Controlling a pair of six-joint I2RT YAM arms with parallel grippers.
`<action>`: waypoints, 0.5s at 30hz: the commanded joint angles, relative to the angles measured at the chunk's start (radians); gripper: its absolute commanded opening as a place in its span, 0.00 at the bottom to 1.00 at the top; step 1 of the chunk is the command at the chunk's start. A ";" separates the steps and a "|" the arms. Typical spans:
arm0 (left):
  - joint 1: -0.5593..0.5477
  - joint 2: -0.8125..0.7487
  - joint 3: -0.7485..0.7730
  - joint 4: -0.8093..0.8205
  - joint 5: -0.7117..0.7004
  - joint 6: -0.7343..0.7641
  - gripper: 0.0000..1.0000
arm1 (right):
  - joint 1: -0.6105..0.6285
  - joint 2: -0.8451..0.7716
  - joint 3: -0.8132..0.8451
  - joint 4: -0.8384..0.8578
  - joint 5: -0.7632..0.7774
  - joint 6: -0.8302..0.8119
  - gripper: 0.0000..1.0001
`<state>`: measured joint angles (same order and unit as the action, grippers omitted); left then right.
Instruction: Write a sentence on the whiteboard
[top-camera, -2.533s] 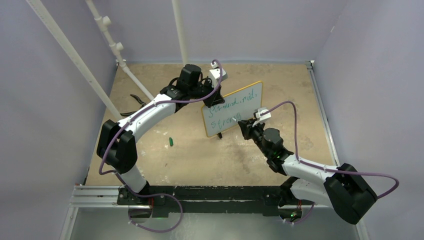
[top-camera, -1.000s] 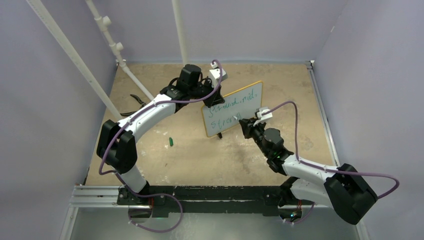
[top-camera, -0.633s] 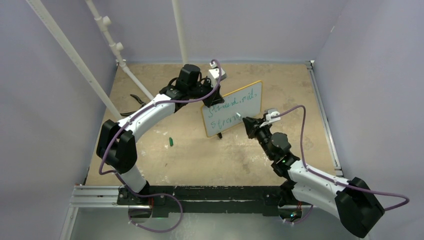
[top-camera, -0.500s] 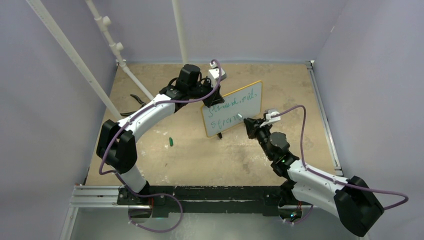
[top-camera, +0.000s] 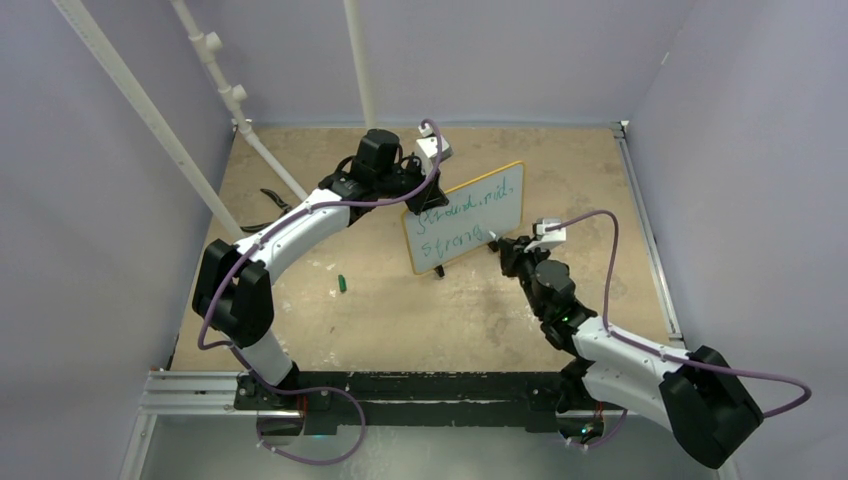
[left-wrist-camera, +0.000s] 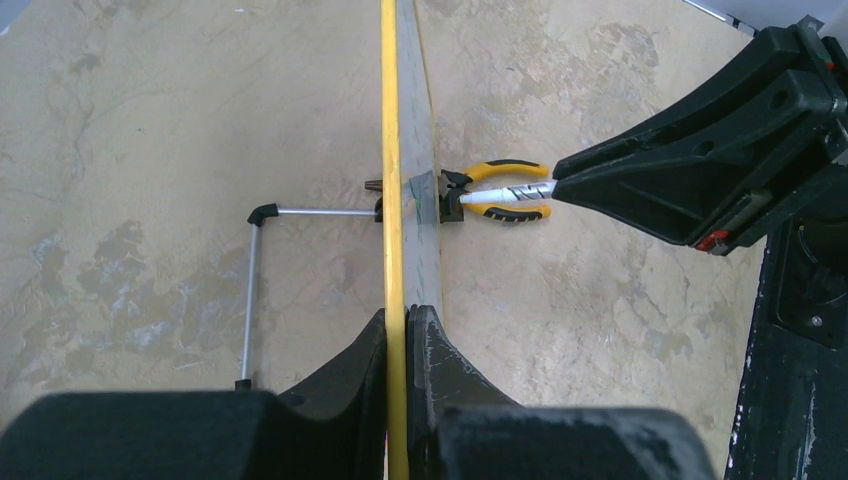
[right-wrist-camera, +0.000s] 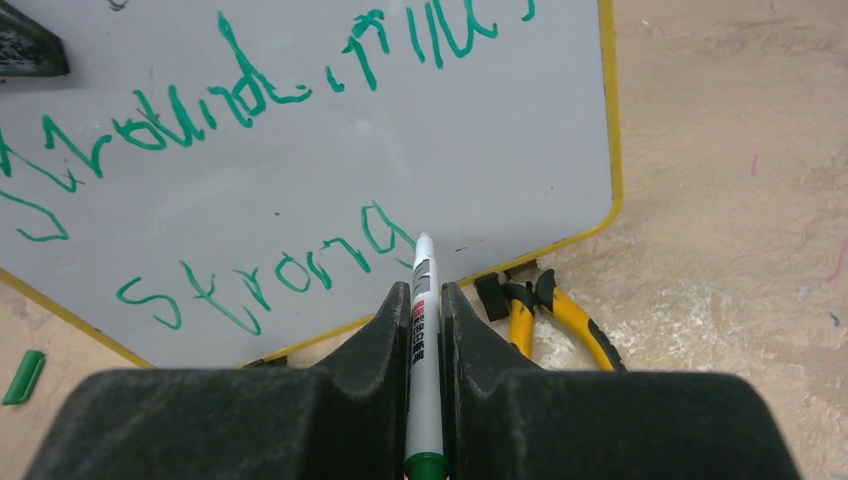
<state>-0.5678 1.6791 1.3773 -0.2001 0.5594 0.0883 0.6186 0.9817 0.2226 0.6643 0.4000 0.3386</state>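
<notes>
The whiteboard (top-camera: 507, 213), white with a thin yellow frame, stands tilted at mid-table. It also shows in the right wrist view (right-wrist-camera: 420, 150) and edge-on in the left wrist view (left-wrist-camera: 391, 150). The sentence (right-wrist-camera: 270, 275) is green handwriting in two lines, and the lower line reads "strong". My left gripper (top-camera: 418, 203) is shut on the board's top edge (left-wrist-camera: 405, 315). My right gripper (top-camera: 503, 246) is shut on a white marker (right-wrist-camera: 424, 300). The marker's tip is at the board face just right of the last letter; contact cannot be told.
Yellow-handled pliers (right-wrist-camera: 555, 312) lie on the table under the board's lower right corner, also seen in the left wrist view (left-wrist-camera: 505, 165). A green marker cap (top-camera: 341, 283) lies left of the board. White pipes (top-camera: 222, 75) slant at the back left. A wire stand (left-wrist-camera: 252, 290) props the board.
My right arm has moved to the right along the lower line with the marker. The green word there has grown by its last letter. My left arm holds still.
</notes>
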 joint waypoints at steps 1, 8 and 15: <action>0.006 -0.006 -0.035 -0.041 -0.009 0.038 0.00 | -0.049 0.002 0.023 0.025 -0.056 0.017 0.00; 0.006 -0.005 -0.039 -0.041 -0.019 0.039 0.00 | -0.154 -0.028 -0.002 0.049 -0.214 0.036 0.00; 0.007 -0.005 -0.038 -0.044 -0.021 0.040 0.00 | -0.164 -0.021 0.000 0.048 -0.241 0.038 0.00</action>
<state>-0.5667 1.6787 1.3746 -0.1955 0.5613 0.0883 0.4618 0.9653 0.2211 0.6758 0.1982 0.3653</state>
